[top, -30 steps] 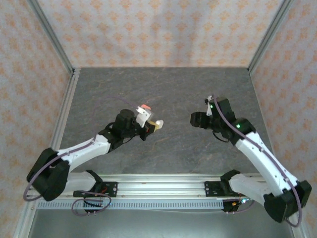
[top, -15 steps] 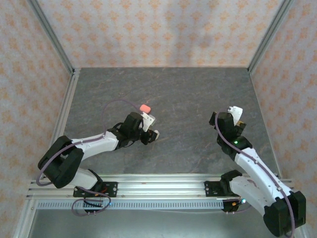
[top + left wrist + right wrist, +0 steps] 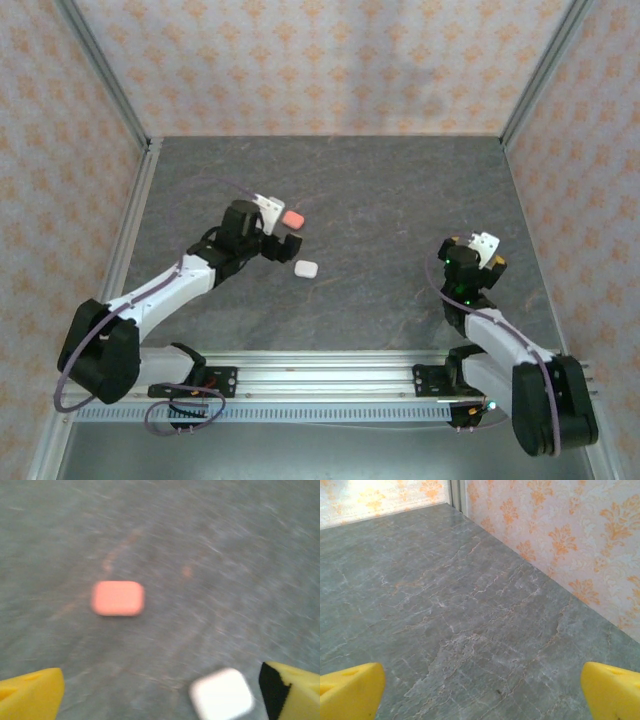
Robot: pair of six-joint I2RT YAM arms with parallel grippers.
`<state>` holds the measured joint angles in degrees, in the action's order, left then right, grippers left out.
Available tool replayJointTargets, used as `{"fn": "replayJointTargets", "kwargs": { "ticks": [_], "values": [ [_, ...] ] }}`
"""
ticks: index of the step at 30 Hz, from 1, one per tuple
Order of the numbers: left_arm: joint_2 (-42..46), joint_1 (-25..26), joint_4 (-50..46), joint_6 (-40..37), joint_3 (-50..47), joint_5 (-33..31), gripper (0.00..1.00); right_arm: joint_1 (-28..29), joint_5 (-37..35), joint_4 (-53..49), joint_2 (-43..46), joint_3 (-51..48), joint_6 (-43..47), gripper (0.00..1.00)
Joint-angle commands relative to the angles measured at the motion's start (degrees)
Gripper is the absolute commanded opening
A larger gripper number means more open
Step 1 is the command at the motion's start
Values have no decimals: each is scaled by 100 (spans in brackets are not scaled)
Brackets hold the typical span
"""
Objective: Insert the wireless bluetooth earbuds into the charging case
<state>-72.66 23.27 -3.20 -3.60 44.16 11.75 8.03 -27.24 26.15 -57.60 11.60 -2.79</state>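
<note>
The white case point(image 3: 221, 694) lay on the bench point(image 3: 225, 555) right beside my left end effector point(image 3: 161, 695), which was wide apart and empty, with the pink case point(image 3: 118, 598) just past the white case; my right end effector point(image 3: 481, 692), also apart, was far off.

Top camera overhead; 2 wrist cameras close, low; all share table point(image 3: 380, 180).

Coral-pink charging case point(image 3: 293, 217): small rounded-rectangle pebble, flat on the grey marbled tabletop point(image 3: 400, 190), left of centre. Looks closed. Blurred in the left wrist view point(image 3: 118, 598), seam not readable.

White charging case point(image 3: 306, 268): same pebble shape, also flat, apparently closed. Nearer the front edge than the pink one, slightly right of it, close by but apart point(image 3: 221, 694).
</note>
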Motion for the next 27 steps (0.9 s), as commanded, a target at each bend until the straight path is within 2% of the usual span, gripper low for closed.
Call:
{"fn": "replayJointTargets", "kwargs": {
  "ticks": [1,4,9,12,15,18,20,22,23,24,25,27],
  "values": [
    [91,-400,112,-161,18,-1092,100,-65,136,2126,-681,-188,536,99],
    [-40,-843,866,-24,-383,-1605,100,-82,275,3091,-1475,-124,657,99],
    [-346,-1320,2133,113,-1106,-2263,100,-117,698,3357,-2216,176,499,99],
    [-473,-1486,3215,29,-1653,-2158,100,-161,659,3795,-2636,196,489,100],
    [-533,-1536,3807,-257,-1885,-1948,100,-162,1100,3404,-2677,347,584,99],
    [-800,-1686,4440,-198,-2125,-1656,100,-170,960,4384,-3378,308,673,99],
    [-860,-1818,4578,-91,-2191,-1480,100,-170,960,3630,-3086,438,561,99],
    [-1312,-1920,5197,-134,-2289,-1185,100,-196,916,3016,-3122,801,509,100],
    [-1351,-2081,5171,-24,-2243,-1025,100,-205,895,2885,-3241,973,536,100],
    [-1223,-2203,4577,82,-2056,-802,100,-279,1043,2740,-3170,976,440,100],
    [-1339,-2262,4861,158,-2084,-791,100,-404,1156,2498,-3086,1020,314,100],
    [-1304,-2283,4691,182,-2039,-770,100,-434,1204,2663,-3089,949,340,100]
  ]
}}
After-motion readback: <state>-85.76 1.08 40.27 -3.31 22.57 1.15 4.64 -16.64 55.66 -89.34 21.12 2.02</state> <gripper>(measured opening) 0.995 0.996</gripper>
